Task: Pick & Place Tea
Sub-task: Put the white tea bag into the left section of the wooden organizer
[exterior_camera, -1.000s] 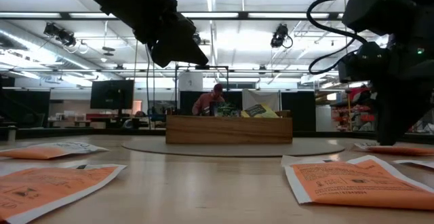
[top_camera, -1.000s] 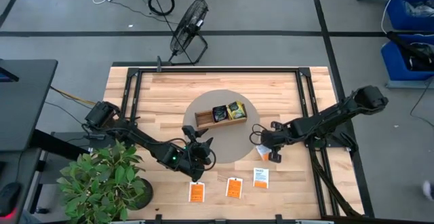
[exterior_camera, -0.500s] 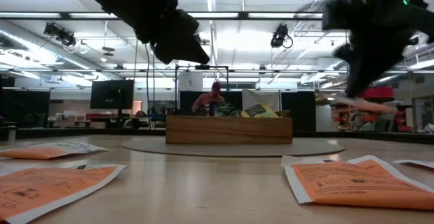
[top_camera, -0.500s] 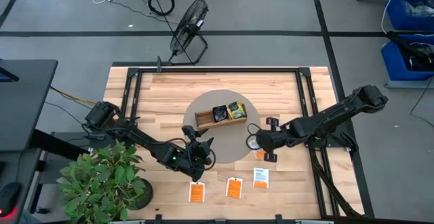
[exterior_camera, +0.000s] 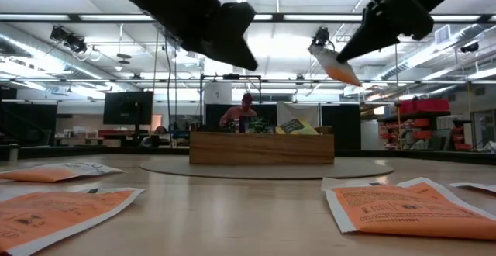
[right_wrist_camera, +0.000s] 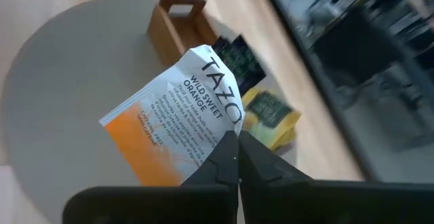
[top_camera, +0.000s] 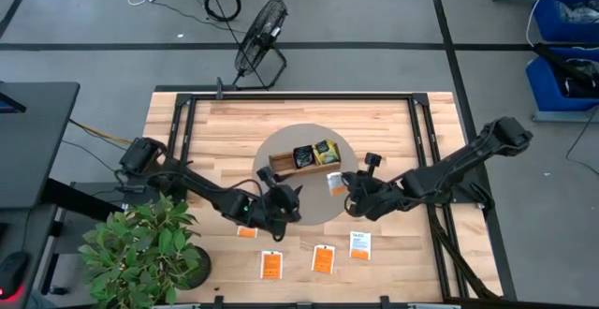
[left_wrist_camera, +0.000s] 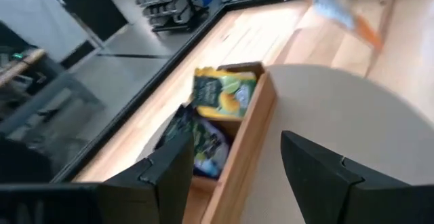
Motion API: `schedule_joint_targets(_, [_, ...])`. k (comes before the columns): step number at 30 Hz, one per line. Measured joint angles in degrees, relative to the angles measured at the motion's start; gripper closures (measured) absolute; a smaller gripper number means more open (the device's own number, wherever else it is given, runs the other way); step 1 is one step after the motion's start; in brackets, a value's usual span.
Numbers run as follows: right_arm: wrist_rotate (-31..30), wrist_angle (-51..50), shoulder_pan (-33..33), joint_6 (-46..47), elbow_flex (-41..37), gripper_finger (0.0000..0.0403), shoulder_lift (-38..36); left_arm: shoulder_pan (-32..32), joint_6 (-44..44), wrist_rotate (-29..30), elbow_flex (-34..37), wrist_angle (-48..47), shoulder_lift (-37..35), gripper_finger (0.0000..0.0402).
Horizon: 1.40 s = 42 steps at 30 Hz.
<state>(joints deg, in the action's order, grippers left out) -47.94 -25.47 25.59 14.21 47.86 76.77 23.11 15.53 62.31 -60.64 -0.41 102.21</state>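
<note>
Tea half sorted, judging by the layout: a yellow-green packet [top_camera: 325, 151] and a dark packet [top_camera: 303, 156] already standing on edge in the wooden tray [top_camera: 281, 167], a third on its way, four left to fetch. White-and-orange packet [right_wrist_camera: 176, 132] pinched by one corner in the right claw [top_camera: 344, 185], fingertips pressed tight together on it, held clear of the counter [top_camera: 215, 131] above the round grey mat [top_camera: 304, 197], just beside the tray's near end. Left claw [top_camera: 290, 201] spread and empty, hovering over the mat's front edge, pointed toward the tray. Four orange-faced packets [top_camera: 324, 258] lying flat in a loose row near the counter's front edge, well apart from the tray. Remaining, probably: dropping the carried packet into a free slot, then four more pick-ups. Packets thin, flat, square, of paper-like foil with crimped borders; the carried one bowed slightly under its own weight, so likely limp and easy to crease. Tray of plain light wood, long and narrow, straight-walled, with a cut-out handle at one end. Mat matte, smooth, disc-shaped. Counter of pale butcher-block planks, evenly grained.
</note>
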Motion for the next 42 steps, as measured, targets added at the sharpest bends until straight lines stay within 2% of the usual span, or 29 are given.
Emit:
schedule_joint_targets(7, [-7.24, 3.84, 2.10, -3.21, 0.00, 0.0403, 1.70, -3.17, -9.14, -7.74, -0.07, 11.14, 0.00, 0.0177])
schedule_joint_targets(12, [-12.46, 1.91, 4.77, -1.52, 0.00, 0.0403, 1.68, -5.49, -13.55, -17.00, -0.07, 19.07, 0.00, 0.0177])
schedule_joint_targets(18, [-19.66, 1.96, 7.90, -0.53, 0.01, 0.0403, 1.66, -8.24, -12.98, -30.17, -0.07, 27.90, 0.00, 0.0177])
schedule_joint_targets(26, [-21.02, 1.82, 8.82, 0.02, 0.00, 0.0403, 1.67, -10.60, -8.45, -38.94, -0.07, 35.28, 0.00, 0.0177])
schedule_joint_targets(33, [-23.11, 5.14, 8.82, -2.68, 0.00, 0.0403, 1.66, -12.87, -2.76, -39.43, -0.04, 35.79, 0.00, 0.0177])
schedule_joint_targets(38, [-22.98, 8.03, 8.80, -5.09, 0.02, 0.0403, 1.66, -13.55, -2.96, -39.36, -0.04, 36.72, 0.00, 0.0178])
schedule_joint_targets(42, [-22.29, 10.24, 8.76, -7.26, 0.00, 0.0403, 1.66, -13.77, -3.78, -40.18, -0.02, 38.57, 0.00, 0.0196])
